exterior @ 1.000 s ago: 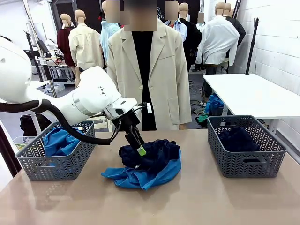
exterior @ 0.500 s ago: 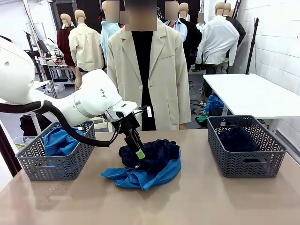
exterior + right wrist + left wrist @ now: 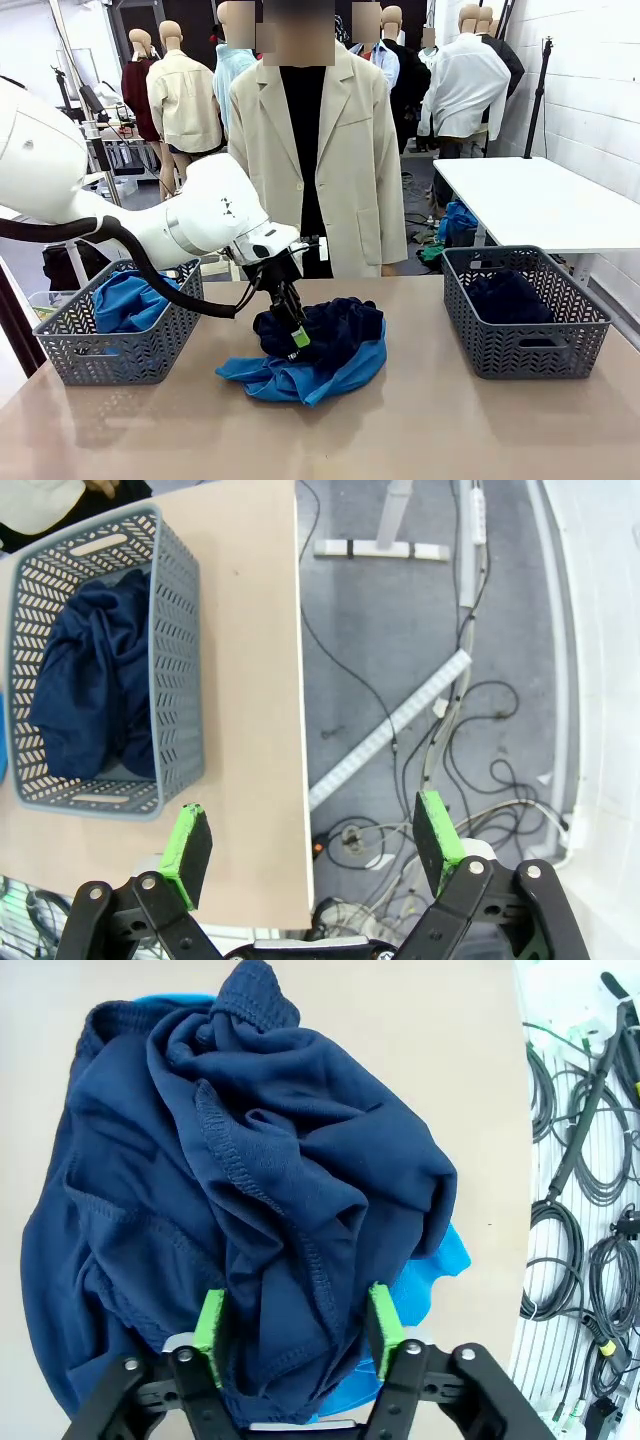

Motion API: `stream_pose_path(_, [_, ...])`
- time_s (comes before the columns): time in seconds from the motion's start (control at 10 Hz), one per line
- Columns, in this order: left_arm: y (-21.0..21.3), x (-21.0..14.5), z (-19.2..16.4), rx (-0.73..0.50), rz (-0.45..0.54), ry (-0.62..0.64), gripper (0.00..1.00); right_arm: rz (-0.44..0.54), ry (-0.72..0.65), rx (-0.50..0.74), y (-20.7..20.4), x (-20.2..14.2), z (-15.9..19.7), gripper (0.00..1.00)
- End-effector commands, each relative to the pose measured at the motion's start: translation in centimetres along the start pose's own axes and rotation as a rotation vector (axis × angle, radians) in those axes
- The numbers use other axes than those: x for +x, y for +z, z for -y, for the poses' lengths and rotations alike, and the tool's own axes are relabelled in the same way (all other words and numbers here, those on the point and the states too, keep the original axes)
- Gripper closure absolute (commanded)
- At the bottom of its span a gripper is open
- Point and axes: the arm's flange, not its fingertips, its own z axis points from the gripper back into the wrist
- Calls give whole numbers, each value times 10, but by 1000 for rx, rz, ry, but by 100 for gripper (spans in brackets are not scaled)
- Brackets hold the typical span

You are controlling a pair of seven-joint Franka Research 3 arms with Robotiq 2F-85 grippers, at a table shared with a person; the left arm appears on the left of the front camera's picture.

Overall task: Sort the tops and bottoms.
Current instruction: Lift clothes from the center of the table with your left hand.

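the left jaws have dropped lower into the pile. the navy bottoms [image 3: 250,1190] lie heaped in the middle of the counter [image 3: 450,420], on top of a blue top [image 3: 300,382]. the left jaws stand wide astride a thick fold. a deep bite could pinch the blue top too, dragging it into the right basket [image 3: 520,350]. the right jaws hang wide, empty.
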Motion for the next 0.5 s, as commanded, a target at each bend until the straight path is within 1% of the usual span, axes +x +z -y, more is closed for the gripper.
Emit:
stream_pose_path(0.0, [3, 5, -5, -8, -22, 16, 82, -16, -7, -11, 1, -1, -2, 0])
stream_pose_path(0.1, [4, 5, -5, -7, -22, 20, 100, -16, -7, -11, 1, -1, -2, 0])
stream_pose_path(0.4, [7, 5, -4, -17, -12, 26, 100, -16, -7, -11, 1, -1, -2, 0])
